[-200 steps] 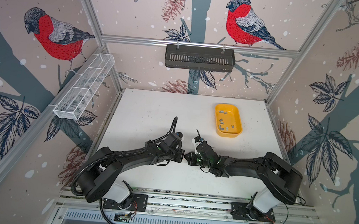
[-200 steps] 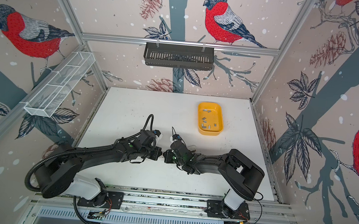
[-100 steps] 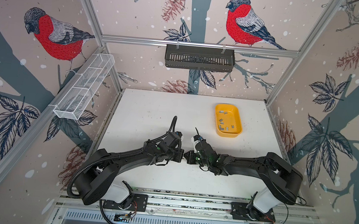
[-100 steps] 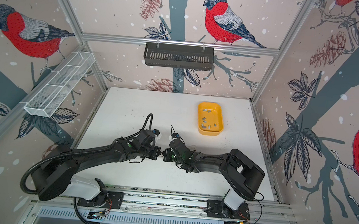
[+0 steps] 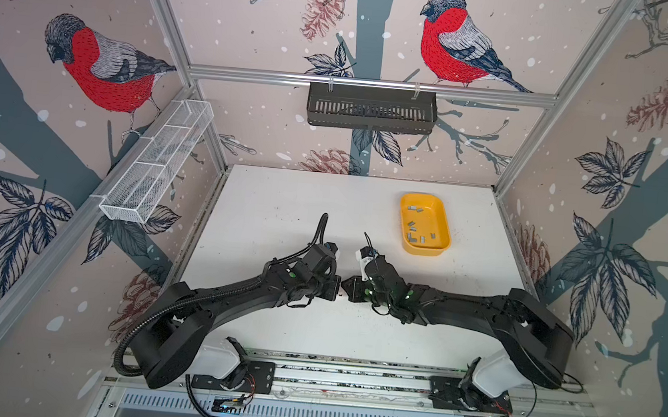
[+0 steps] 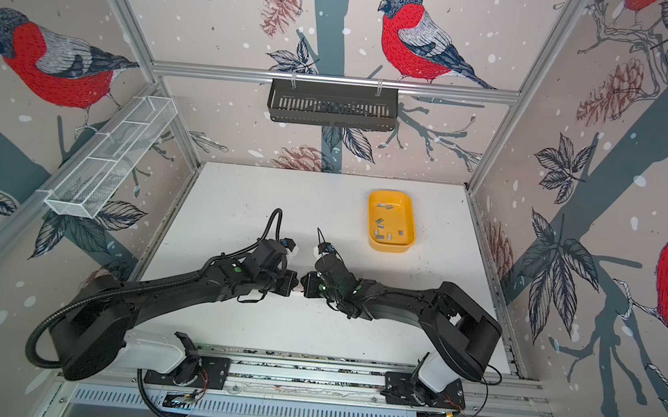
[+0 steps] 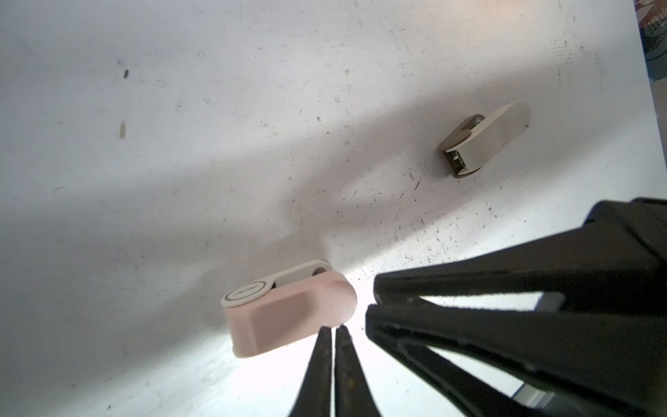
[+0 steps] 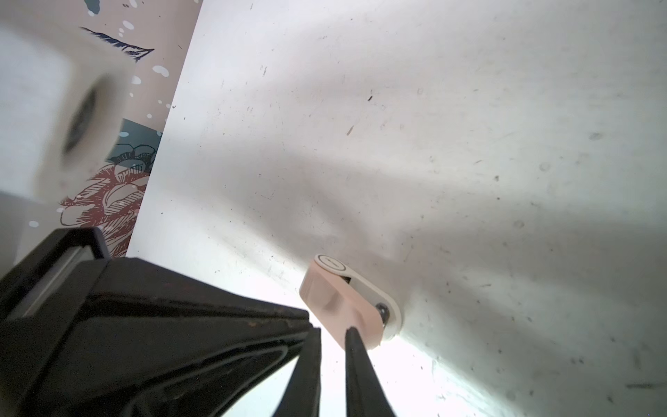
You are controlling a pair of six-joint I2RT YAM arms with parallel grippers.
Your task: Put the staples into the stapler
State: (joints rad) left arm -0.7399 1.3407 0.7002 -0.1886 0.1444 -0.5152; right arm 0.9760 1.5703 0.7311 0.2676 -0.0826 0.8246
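Left wrist view: pink stapler (image 7: pixel 288 317), label unreadable

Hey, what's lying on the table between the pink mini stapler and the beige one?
Nothing. In the left wrist view the white table between the pink mini stapler and the beige mini stapler is bare, only scuffs and shadow.

Pink stapler (image 7: pixel 288 314), beige stapler (image 7: pixel 485 139), yellow tray (image 5: pixel 443 228) w/ grey staples (image 5: pixel 413 225)

— We see the two black grippers nose to nose mid-table, the small pink plastic stapler (image 7: pixel 288 310) just beside them.
— Behind, our white tabletop (image 5: pixel 282 204) lies open up to the yellow plastic tray (image 5: pixel 422 249).
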